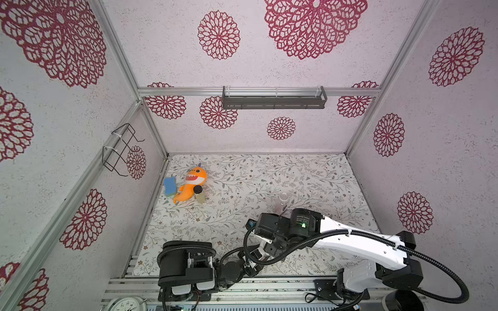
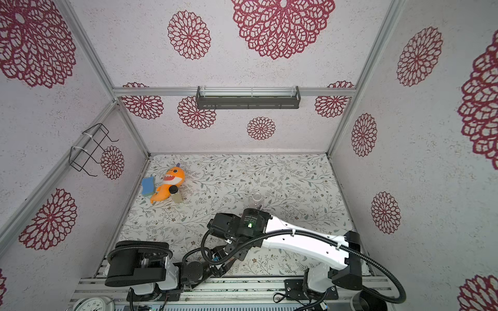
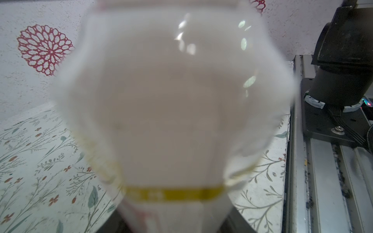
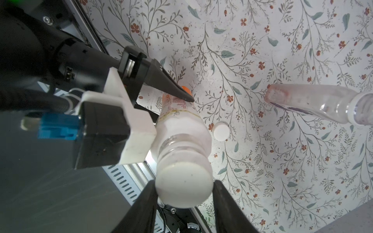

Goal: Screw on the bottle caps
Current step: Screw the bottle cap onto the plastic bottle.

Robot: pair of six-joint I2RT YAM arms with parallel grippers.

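My left end effector (image 4: 173,107) clamps the orange-label bottle (image 4: 181,129) low on its probably light, squashy body. On that bottle's neck sits a slick-looking cap (image 4: 182,181); my right end effector (image 4: 184,184) straddles its rim, whether gripping I cannot tell.

Bright, even light; the close bottle (image 3: 171,100) is blurred, with glare spots.

Near the table's (image 1: 310,175) left edge the sponge (image 1: 169,186) lay left of the plush toy (image 1: 192,181), the jar (image 1: 199,194) right of it. Right of centre stood the open bottle (image 1: 282,202); the loose cap (image 4: 221,131) lay between it and the capped bottle (image 4: 181,137).
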